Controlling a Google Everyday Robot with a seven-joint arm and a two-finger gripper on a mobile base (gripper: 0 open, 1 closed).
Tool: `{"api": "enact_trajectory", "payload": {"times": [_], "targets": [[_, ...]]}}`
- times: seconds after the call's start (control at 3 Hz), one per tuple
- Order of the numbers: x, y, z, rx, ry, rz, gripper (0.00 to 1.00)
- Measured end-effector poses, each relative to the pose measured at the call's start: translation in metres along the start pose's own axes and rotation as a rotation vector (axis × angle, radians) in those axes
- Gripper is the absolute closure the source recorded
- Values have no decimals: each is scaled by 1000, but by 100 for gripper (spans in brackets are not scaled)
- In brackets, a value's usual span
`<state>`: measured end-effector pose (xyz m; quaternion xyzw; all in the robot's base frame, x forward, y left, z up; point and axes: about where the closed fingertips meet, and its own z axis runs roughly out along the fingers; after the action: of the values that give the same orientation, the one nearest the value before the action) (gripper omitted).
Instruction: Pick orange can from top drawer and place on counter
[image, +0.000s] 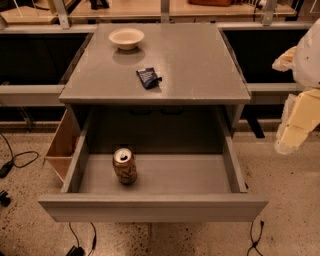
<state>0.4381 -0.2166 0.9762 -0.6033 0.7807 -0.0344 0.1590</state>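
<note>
The can (124, 165) stands upright on the floor of the drawer (175, 176), left of middle and slightly below the frame's centre, its silver top facing up. It stands apart from the drawer's walls. The drawer is pulled fully out toward the bottom of the frame, with its flat front panel running across the lower edge.

Above it, the counter (200, 65) fills the upper middle. A pale bowl (126, 38) sits near its upper left, and a dark blue wrapper (148, 77) lies near its centre. A wooden box (62, 142) leans just beside the drawer's left wall. Wooden tabletops (125, 7) run along the top edge. Cables (15, 160) trail over the speckled floor at the left.

The gripper (296, 122) hangs at the right edge, level with the drawer's back and well apart from the can. It is released.
</note>
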Motion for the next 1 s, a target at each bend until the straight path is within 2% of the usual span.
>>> {"api": "enact_trajectory", "payload": {"times": [0.33,0.67,1.0], "targets": [[0,0,0,0,0,0,0],[-8,2,20,-17,-65,-6,0],[-36,-1,53,-33,-227,-16,0]]}}
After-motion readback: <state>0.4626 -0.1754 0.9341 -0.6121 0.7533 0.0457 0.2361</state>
